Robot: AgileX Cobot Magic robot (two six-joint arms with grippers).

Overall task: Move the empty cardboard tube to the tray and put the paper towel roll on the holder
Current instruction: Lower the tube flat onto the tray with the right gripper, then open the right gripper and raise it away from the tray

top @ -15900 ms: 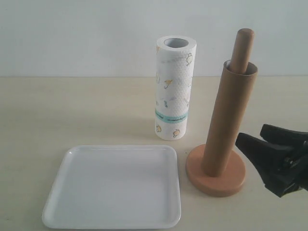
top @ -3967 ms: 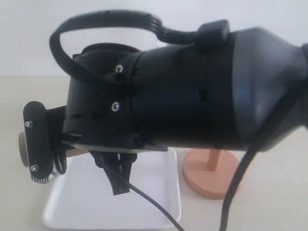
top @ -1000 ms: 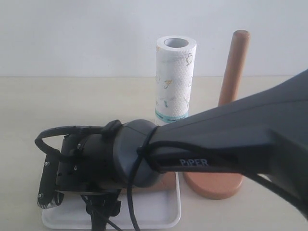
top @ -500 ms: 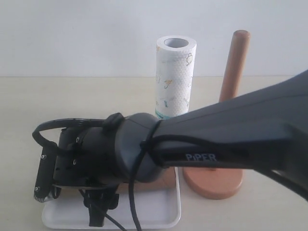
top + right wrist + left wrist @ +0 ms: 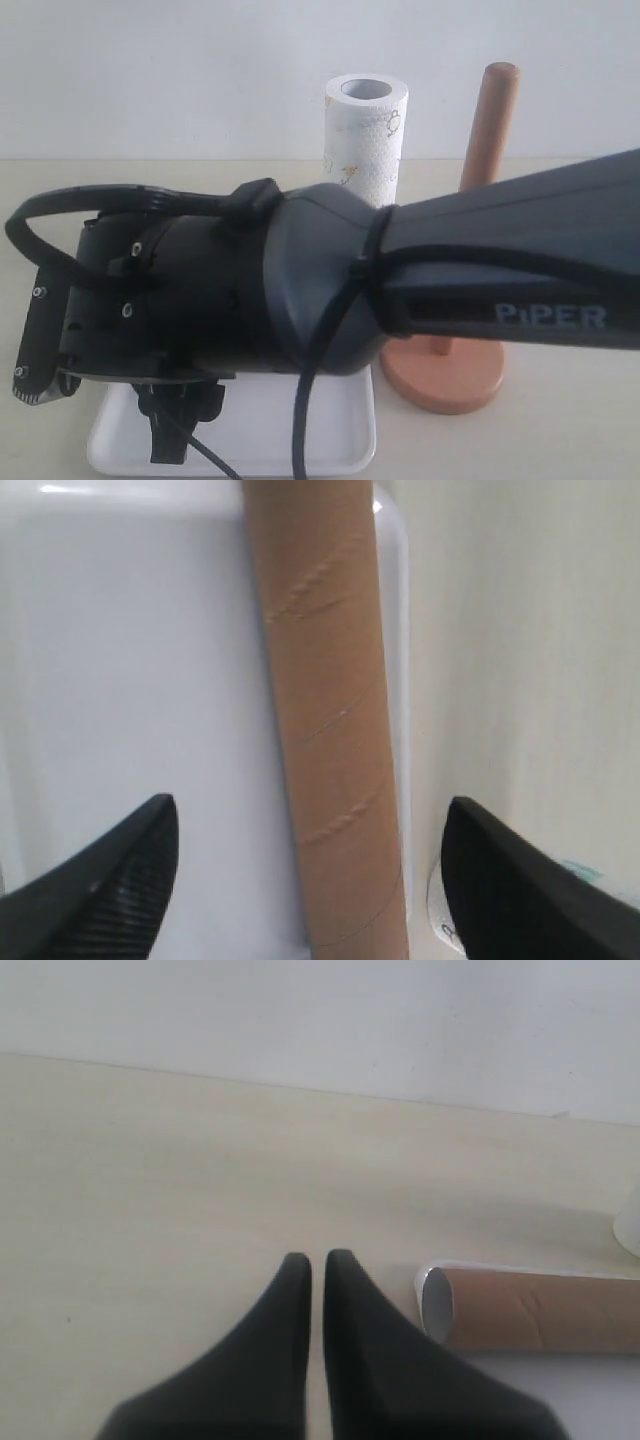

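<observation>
The empty cardboard tube (image 5: 322, 680) lies flat on the white tray (image 5: 130, 630), along one rim. My right gripper (image 5: 310, 805) hangs above it, open wide, with one finger on each side and neither touching. My right arm (image 5: 300, 290) stretches across the exterior view and hides the tube there; only the tray's front edge (image 5: 300, 440) shows. The paper towel roll (image 5: 365, 130) stands upright behind the arm. The holder's bare rod (image 5: 487, 130) rises from its disc base (image 5: 450, 380) to the right of the tray. My left gripper (image 5: 317, 1260) is shut and empty over the table, beside the tube's open end (image 5: 435, 1305).
The pale wooden table (image 5: 200, 1160) runs back to a white wall (image 5: 150, 70). The holder's base sits close to the tray's right rim. A black cable (image 5: 310, 430) hangs from my right arm over the tray.
My right arm has risen off the tray and shifted left, filling more of the exterior view. The tube, seen under it before, is now hidden there. Roll and holder have not moved.
</observation>
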